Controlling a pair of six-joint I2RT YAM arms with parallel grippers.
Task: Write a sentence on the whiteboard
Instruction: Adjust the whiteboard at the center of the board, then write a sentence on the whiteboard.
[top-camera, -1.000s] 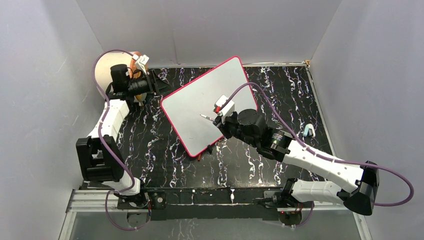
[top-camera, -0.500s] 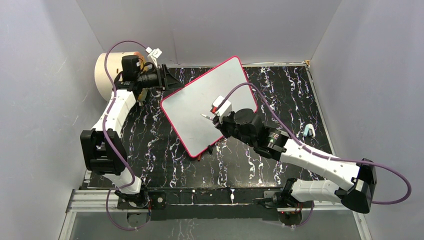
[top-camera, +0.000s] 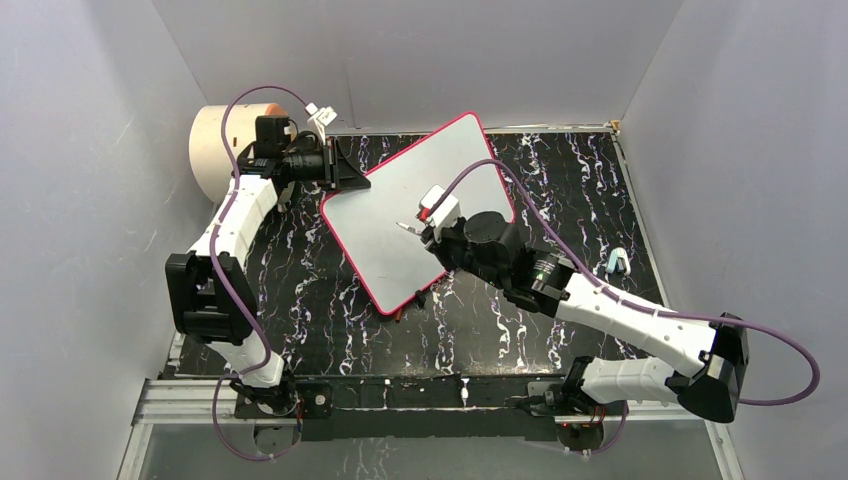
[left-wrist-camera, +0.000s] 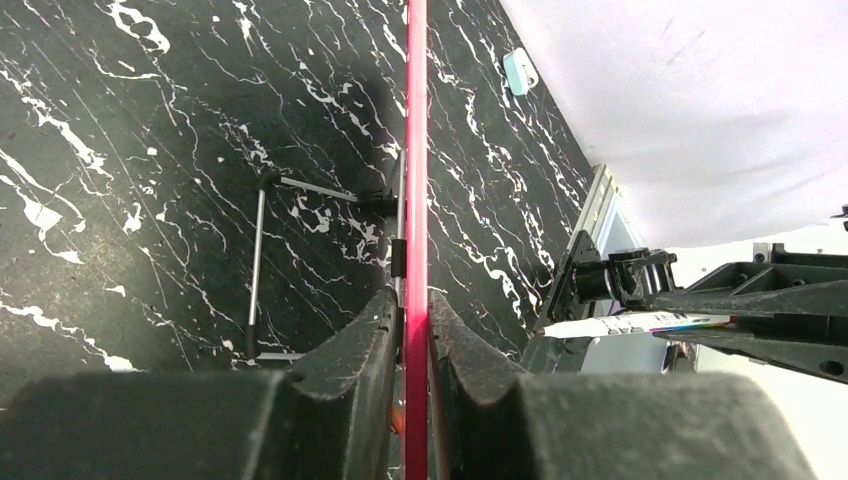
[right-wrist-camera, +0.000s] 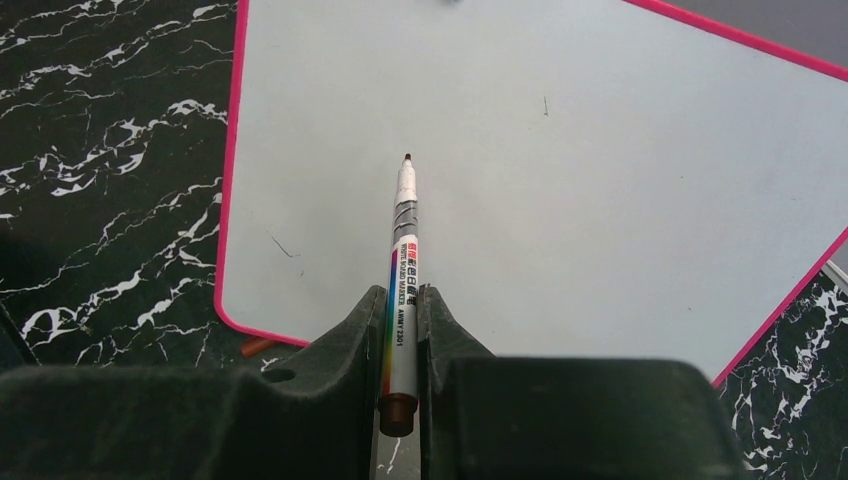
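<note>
Swinging away from the cream cylinder (top-camera: 213, 150), the left gripper (top-camera: 345, 172) has reached the whiteboard (top-camera: 385, 205) and now pinches the pink rim (left-wrist-camera: 416, 150) at its far-left corner between both fingers. The whiteboard sits skewed at the middle of the black marbled table (top-camera: 600, 190). The right gripper (top-camera: 425, 232), shifted slightly left, is clamped on a marker (right-wrist-camera: 402, 270) whose tip points over the white face; contact cannot be told. A small pale-blue object (top-camera: 617, 262) lies well to the right.
</note>
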